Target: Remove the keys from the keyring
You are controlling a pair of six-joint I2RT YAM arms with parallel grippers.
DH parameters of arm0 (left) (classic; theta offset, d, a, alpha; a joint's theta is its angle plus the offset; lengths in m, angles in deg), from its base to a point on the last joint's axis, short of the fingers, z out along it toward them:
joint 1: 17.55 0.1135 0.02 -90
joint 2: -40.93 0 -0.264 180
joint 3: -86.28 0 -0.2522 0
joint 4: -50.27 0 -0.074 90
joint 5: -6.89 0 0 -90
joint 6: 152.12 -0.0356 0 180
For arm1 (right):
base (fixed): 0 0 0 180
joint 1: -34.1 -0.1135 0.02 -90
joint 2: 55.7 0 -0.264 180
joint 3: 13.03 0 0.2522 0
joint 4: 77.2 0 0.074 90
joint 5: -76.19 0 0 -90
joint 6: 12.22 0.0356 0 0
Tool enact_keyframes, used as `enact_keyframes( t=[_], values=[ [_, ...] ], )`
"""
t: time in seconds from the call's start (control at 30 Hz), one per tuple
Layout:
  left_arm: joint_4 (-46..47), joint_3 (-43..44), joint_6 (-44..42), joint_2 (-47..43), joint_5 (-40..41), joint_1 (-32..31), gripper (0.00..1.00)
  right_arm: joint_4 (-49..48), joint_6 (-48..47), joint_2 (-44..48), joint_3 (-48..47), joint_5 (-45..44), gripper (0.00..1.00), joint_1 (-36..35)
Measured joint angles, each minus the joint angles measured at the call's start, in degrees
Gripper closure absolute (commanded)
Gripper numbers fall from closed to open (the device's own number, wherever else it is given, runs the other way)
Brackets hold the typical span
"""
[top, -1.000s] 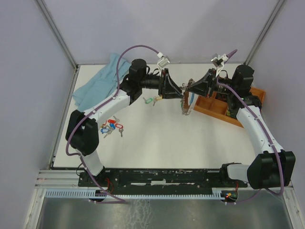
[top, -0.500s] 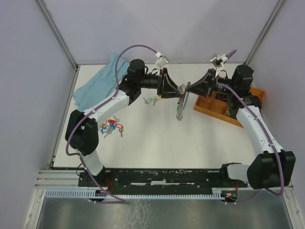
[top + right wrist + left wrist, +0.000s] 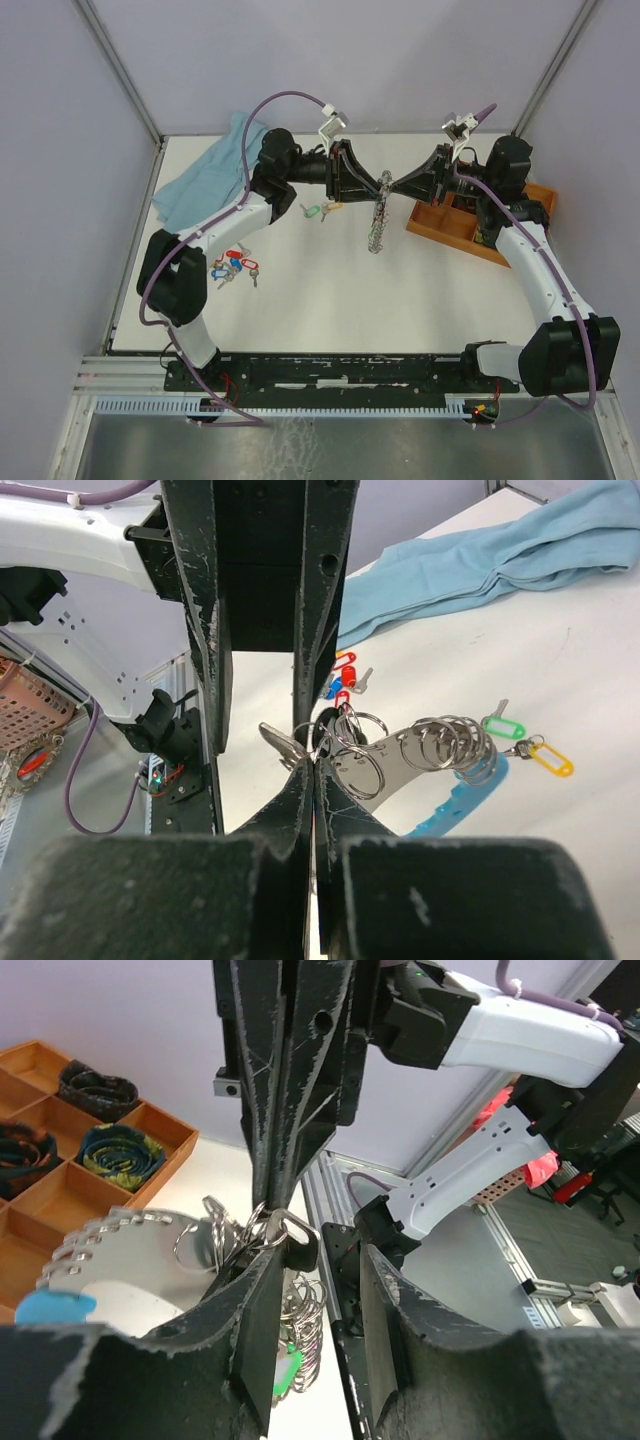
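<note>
Right pincer point(image 3: 313, 764): clamped together on the keyring point(image 3: 445, 748), above the bench point(image 3: 330, 300).
Left pincer point(image 3: 320, 1255): fingers apart around one silver key point(image 3: 293, 1233).
Loose tagged keys point(image 3: 235, 264): writing too small to read.

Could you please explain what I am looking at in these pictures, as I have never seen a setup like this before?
These are two robot arms bolted at the near edge of a white table. One picture looks down from a fixed camera above; the other two come from a small camera on each wrist, so the dark fingers there are the arm's own. The right end effector is shut on a big keyring that hangs below it. The left end effector faces it, fingers apart, close beside a key on the ring. On the table lie a blue cloth, loose keys with coloured tags and a wooden tray.
</note>
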Motion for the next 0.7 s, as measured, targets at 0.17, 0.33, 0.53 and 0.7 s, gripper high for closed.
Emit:
enact_keyframes(
  t=[0.17, 0.33, 0.53, 0.7],
  values=[
    [4.9, -0.1, 3.9, 0.3, -1.2, 0.0, 0.69, 0.1, -0.1, 0.0, 0.0, 0.0, 0.99, 0.0],
    [9.2, -0.1, 7.1, 0.9, -3.5, -0.1, 0.65, 1.0, -0.7, 0.0, 0.0, 0.0, 0.99, 0.0],
    [11.6, -0.1, 9.4, 1.8, -5.4, -0.7, 0.62, 1.4, -1.1, 0.0, 0.0, 0.0, 0.99, 0.0],
    [7.0, -0.3, 5.4, 1.2, -4.8, -0.5, 0.52, 1.8, -1.2, 0.0, -0.1, 0.0, 0.99, 0.0]
  ],
)
